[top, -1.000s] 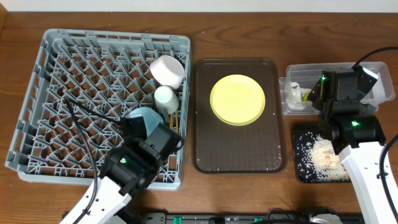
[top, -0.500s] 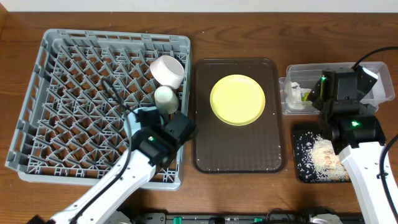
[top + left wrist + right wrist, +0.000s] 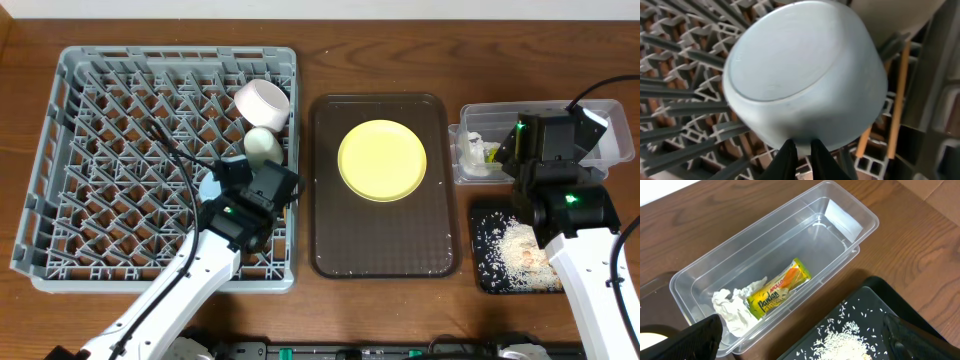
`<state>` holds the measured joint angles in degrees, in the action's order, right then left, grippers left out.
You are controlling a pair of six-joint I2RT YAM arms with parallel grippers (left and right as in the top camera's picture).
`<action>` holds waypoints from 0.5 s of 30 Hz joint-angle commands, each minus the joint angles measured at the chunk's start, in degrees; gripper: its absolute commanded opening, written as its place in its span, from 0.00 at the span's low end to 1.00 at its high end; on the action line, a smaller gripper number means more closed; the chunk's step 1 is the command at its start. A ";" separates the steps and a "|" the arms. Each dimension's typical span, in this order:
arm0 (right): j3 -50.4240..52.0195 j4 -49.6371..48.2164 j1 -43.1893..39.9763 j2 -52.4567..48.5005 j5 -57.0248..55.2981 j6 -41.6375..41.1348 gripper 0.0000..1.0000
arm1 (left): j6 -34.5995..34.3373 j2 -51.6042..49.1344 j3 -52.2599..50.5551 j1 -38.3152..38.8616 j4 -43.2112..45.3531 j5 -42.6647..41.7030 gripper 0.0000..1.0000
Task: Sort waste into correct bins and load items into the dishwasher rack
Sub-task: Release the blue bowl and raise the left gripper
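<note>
Location type: laboratory-style robot test station staged for dish handling. Indicators: two cabled robot arms, the left arm and the right arm, work at one wooden tabletop. A grey dishwasher rack (commercial lattice type) stands directly on that tabletop. A light blue cup, a clear tub and a black tray are laid out for sorting.

The blue cup looks smooth, faintly glossy — the rack matt grey plastic. The tub is clear plastic (wrapper glossy).
</note>
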<state>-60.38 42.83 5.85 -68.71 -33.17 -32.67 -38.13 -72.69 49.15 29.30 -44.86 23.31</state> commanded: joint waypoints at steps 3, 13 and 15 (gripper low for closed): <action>-0.59 0.13 -0.15 0.44 -0.83 -0.72 0.99 | 4.13 2.62 3.26 -1.38 0.81 -5.88 0.16; -0.59 0.13 -0.15 0.44 -0.83 -0.72 0.99 | 4.94 11.50 6.67 -1.38 1.27 1.70 0.06; -0.59 0.13 -0.15 0.44 -0.83 -0.72 0.99 | 4.94 10.56 6.10 -1.38 1.29 4.11 0.06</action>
<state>-60.38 42.83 5.85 -68.71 -33.17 -32.67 -34.02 -60.60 55.61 28.18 -43.35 21.87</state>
